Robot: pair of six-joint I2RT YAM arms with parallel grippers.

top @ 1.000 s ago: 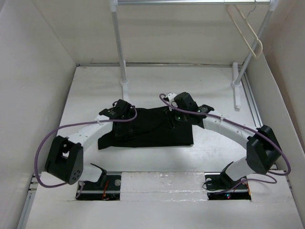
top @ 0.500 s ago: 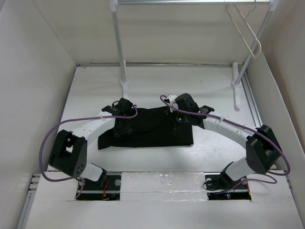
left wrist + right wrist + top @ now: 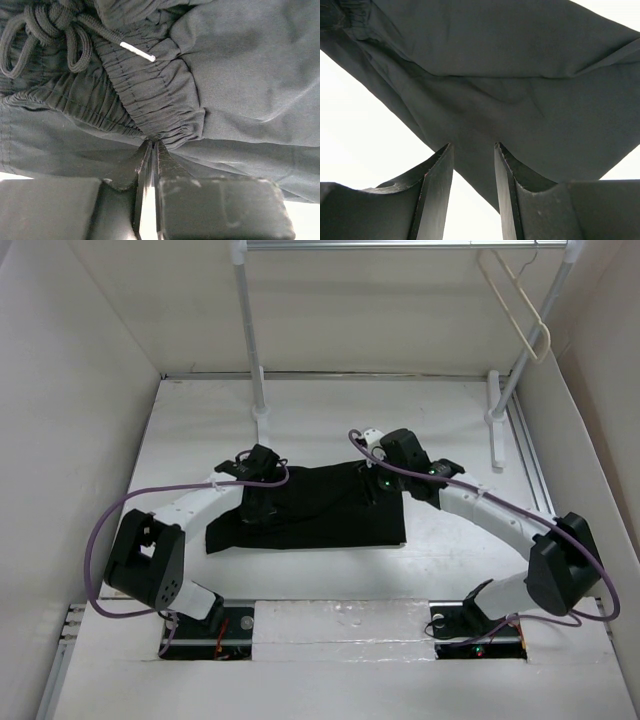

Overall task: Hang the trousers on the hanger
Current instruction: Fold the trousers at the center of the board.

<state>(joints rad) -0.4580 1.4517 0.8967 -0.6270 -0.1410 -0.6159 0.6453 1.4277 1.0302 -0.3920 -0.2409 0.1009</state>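
The black trousers (image 3: 320, 512) lie folded flat in the middle of the white table. My left gripper (image 3: 257, 506) is at their left end; in the left wrist view it (image 3: 151, 142) is shut on the gathered elastic waistband (image 3: 165, 100), with the drawstring (image 3: 55, 30) looped above. My right gripper (image 3: 373, 484) hovers over the trousers' upper right part; in the right wrist view it (image 3: 472, 147) is open, the fingers (image 3: 437, 175) apart just above the cloth's edge (image 3: 520, 80). The cream hanger (image 3: 517, 302) hangs from the rack rail at the top right, far from both grippers.
A white rack stands at the back: a left pole (image 3: 250, 340), a slanted right pole (image 3: 528, 350), a top rail (image 3: 400, 244) and a foot bar (image 3: 496, 425). White walls close in both sides. Purple cables loop off both arms.
My right arm has drawn back to the right, its gripper shifting toward the trousers' right part. My left arm's elbow moved inward; its gripper has closed on the waistband.
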